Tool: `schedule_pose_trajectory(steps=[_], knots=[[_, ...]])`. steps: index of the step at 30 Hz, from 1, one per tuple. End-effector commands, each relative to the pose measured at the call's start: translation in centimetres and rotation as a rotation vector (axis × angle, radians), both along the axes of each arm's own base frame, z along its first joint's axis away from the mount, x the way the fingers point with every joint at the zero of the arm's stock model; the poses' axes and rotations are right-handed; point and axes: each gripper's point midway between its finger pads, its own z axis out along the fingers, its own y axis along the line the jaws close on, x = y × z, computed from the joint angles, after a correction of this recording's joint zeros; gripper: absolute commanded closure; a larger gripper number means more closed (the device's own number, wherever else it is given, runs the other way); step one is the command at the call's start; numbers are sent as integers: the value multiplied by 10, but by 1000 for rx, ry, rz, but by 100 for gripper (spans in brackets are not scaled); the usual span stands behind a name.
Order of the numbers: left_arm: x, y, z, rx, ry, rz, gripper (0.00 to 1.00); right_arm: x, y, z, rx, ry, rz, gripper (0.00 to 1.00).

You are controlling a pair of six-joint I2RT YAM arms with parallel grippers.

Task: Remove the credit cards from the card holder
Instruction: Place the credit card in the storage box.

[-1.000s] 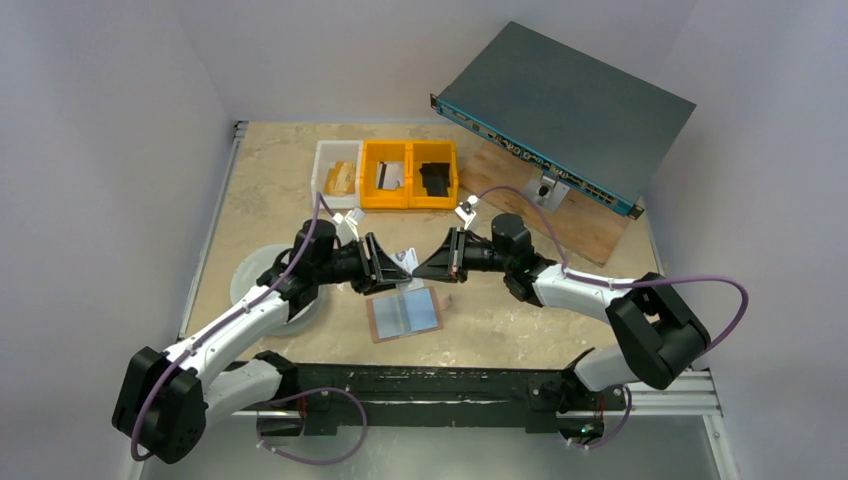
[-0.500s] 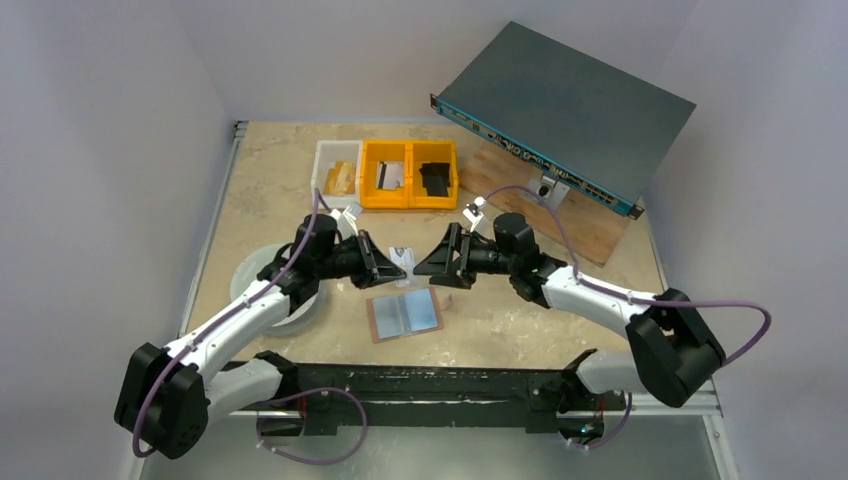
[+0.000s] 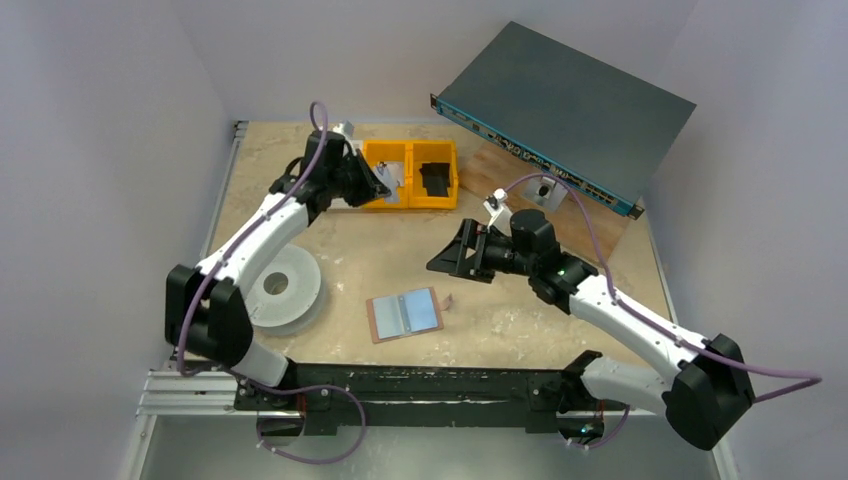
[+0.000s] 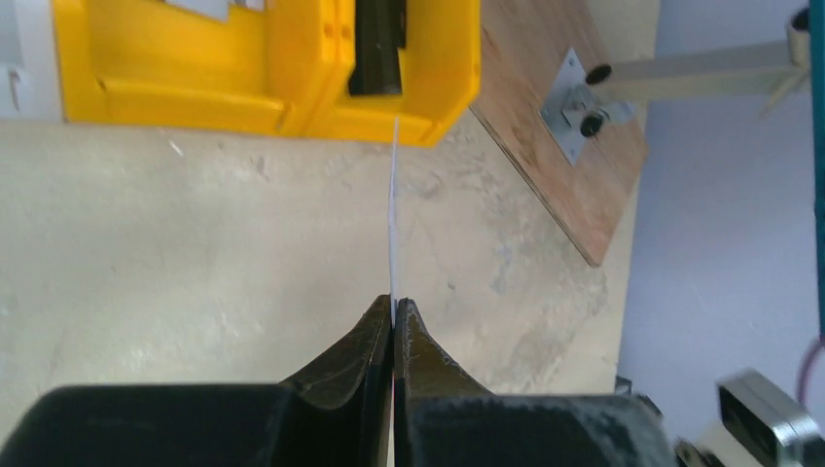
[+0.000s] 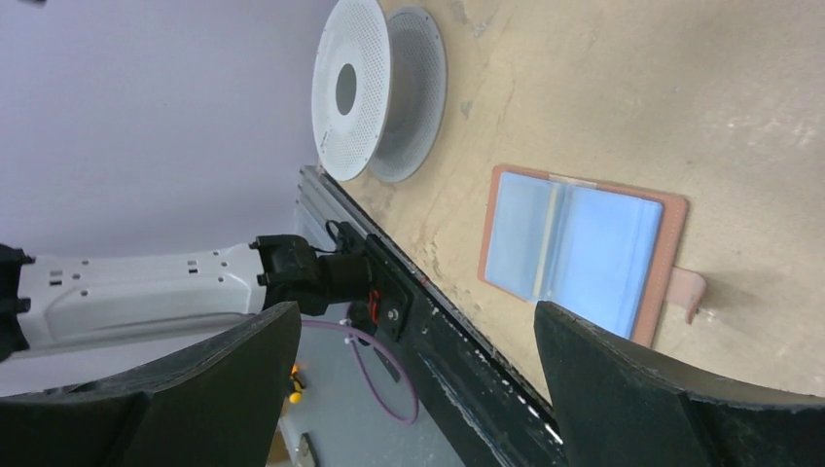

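1. Far left: the top view shows a white spool [image 3: 285,290] lying by the table's [image 3: 500,322] near-left corner, well apart from both grippers. The right wrist view shows it close to the dark rail [image 5: 457,341] along the near edge.
2. The left gripper [image 3: 384,186] reaches to the far side, at the yellow bins [image 3: 432,192]. Its grasp cannot be read from above. The left wrist view shows its fingers [image 4: 360,341] pressed together on one credit card [image 4: 393,214], seen edge-on as a thin upright line. The card's far end lines up with the bins' near wall.
3. Centre, near the rail: the card holder [image 3: 405,314] lies open and flat, with nothing touching it. The right wrist view adds its pale blue inner faces and the snap tab [image 5: 686,292] sticking out sideways.
4. The right gripper [image 3: 447,256] hovers over mid-table, jaws spread wide, holding nothing. Bare tabletop lies between it, the bins and the card holder.
5. Far right: a grey box [image 3: 565,105] sits tilted on a metal post above a wooden board [image 3: 590,235], filling that corner.
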Motion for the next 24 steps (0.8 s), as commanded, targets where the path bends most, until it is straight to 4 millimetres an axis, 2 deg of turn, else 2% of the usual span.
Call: schedule_pose_trajectory(steps=[1,6,11,13,17,20,24], knots=[[52,16,1,86,-48,1,100,2,-17,26,-66,-105,-50,8],[98,14,-17,58,8,-39,100,-6,-27,35,-56,-124,-71,8],[124,15,-46,86,64,-59,100,-14,-35,37,-41,-127,-93,8],[133,15,-50,88,71,-59,100,-16,-37,38,-43,-128,-96,8],[141,17,-63,84,102,-61,99,-18,-42,44,-47,-137,-104,8],[144,19,-69,86,127,-59,91,-19,-44,45,-55,-141,-111,8],[145,20,-62,74,124,-70,76,-20,-46,45,-60,-143,-117,8]])
